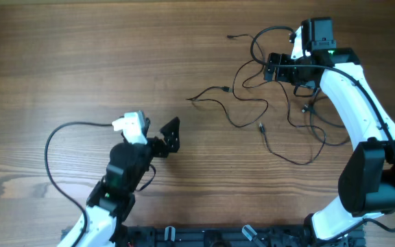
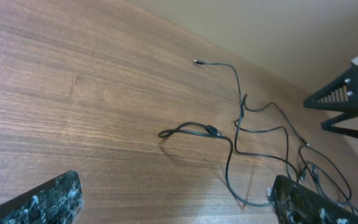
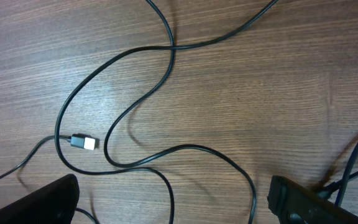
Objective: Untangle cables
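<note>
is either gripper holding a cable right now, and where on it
Nothing is held. The left gripper is open, away from the cables. The right gripper is open above them, with nothing clamped between its fingers.

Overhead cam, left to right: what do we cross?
Left arm's wire loop → left claw → cables → right arm's dark elbow. Right claw is left out because it overlaps the cables.

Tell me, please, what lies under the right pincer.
Under the open right pincer, thin black cables loop and cross on the wooden table, one ending in a silvery plug. From overhead most of that part of the tangle shows beside the arm.
</note>
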Motion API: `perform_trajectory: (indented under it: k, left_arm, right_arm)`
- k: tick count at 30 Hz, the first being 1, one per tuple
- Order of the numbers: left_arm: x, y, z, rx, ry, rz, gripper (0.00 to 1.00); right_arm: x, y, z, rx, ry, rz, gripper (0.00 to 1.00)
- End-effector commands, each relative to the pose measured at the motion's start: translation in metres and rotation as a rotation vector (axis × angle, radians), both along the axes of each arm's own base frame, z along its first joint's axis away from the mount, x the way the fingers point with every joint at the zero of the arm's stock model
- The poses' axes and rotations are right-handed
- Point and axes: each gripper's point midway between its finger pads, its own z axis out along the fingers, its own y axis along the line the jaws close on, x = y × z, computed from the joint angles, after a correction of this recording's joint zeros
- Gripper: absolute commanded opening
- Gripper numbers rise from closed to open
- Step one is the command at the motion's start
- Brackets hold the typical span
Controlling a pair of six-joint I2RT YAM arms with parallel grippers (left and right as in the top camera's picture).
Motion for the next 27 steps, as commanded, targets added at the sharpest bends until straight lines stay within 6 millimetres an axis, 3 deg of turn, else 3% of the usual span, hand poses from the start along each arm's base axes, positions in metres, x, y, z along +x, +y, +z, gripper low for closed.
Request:
perform_trajectory:
  k: [1,13,18,27]
  left_arm:
    - [-0.014,0.013,0.003,-0.022,-0.067,0.036,1.00]
    - [-0.050,0.043,-0.002,-0.014,-0.085,0.105,1.00]
    - [-0.051,0.057,0.033,-0.068,-0.228,0.145,1.00]
    - [-0.048,0.067,0.032,-0.027,-0.237,0.168,1.00]
  right_arm:
    - [0.000,-0.002,-0.007,-0.017,0.014,-0.005,1.00]
    - [0.000,-0.002,-0.007,-0.017,0.014,-0.005,1.00]
    - [0.000,-0.002,-0.007,-0.017,0.014,-0.005,1.00]
    - [0.000,-0.002,-0.007,-0.017,0.014,-0.005,1.00]
